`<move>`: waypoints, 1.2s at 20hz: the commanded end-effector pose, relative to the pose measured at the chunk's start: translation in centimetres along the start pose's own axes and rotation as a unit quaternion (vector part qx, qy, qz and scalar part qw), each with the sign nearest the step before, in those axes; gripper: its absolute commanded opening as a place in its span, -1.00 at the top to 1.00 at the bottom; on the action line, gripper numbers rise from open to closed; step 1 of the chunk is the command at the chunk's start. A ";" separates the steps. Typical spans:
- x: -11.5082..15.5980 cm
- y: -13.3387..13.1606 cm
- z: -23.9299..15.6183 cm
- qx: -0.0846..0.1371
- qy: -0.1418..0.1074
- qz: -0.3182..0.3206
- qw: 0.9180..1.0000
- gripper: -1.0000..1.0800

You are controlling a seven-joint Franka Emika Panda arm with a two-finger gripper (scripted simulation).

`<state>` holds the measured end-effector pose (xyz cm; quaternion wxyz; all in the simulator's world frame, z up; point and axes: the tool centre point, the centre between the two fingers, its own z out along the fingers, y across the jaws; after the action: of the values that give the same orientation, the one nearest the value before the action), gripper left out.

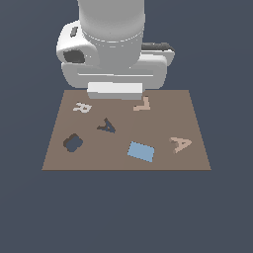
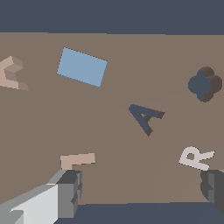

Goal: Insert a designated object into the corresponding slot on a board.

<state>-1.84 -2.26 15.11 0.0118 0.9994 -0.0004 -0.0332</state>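
The designated object, a pale tan-pink "A" block (image 1: 181,144), lies flat on the brown board (image 1: 123,160) near the exterior view's right edge; the wrist view cuts it off at the frame border (image 2: 11,72). The slot, a dark A-shaped cutout (image 1: 106,126) (image 2: 145,117), is left of the board's centre in the exterior view. My gripper (image 2: 142,189) is open wide with nothing between its fingers (image 2: 70,192). It hangs above the board's far edge, well away from the "A" block. In the exterior view the white hand (image 1: 116,91) hides the fingers.
A tan L-shaped piece (image 1: 142,105) (image 2: 77,160) and a white "R" piece (image 1: 82,107) (image 2: 196,157) lie near the far edge, below the hand. A blue rectangle (image 1: 141,151) (image 2: 82,66) sits between slot and "A" block. A dark clover-like cutout (image 1: 72,143) (image 2: 204,84) is on the exterior view's left.
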 end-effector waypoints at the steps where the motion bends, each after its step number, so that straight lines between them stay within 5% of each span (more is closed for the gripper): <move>1: 0.0 0.0 0.0 0.000 0.000 0.000 1.000 -0.92; 15: -0.4 -1.7 0.7 0.003 0.001 0.053 0.999 -0.92; 24: -0.6 -4.7 2.0 0.007 0.004 0.143 0.990 -0.92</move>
<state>-2.57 1.80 13.32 0.0100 0.9915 -0.1264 -0.0282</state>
